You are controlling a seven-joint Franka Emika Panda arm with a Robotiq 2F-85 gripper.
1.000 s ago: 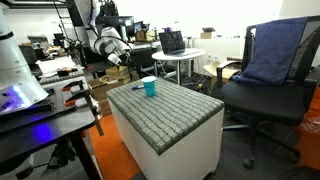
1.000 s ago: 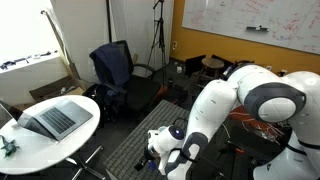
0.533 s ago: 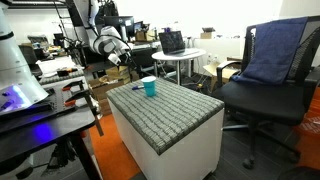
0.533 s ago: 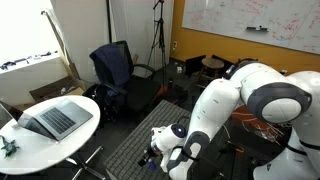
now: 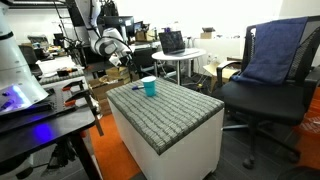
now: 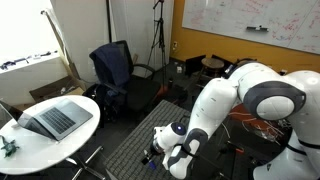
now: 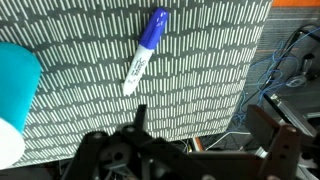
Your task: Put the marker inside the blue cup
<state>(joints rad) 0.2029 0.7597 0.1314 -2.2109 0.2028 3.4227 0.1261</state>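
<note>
The marker (image 7: 144,52), white with a blue cap, lies flat on the grey textured table top (image 7: 200,60). The teal-blue cup (image 7: 14,88) stands at the left edge of the wrist view, apart from the marker. In an exterior view the cup (image 5: 149,87) stands near the table's far edge, and the marker (image 5: 137,88) shows as a small streak beside it. My gripper (image 7: 205,128) is open and empty. It hangs above the table's edge, short of the marker. The gripper also shows in both exterior views (image 5: 119,58) (image 6: 160,152).
An office chair (image 5: 265,85) with a blue cloth stands beside the table. A round white table (image 6: 45,125) holds a laptop. Cables (image 7: 285,70) lie on the floor past the table edge. A workbench (image 5: 40,105) with equipment stands beside the table.
The arm has shifted only slightly. The marker and the cup have not moved.
</note>
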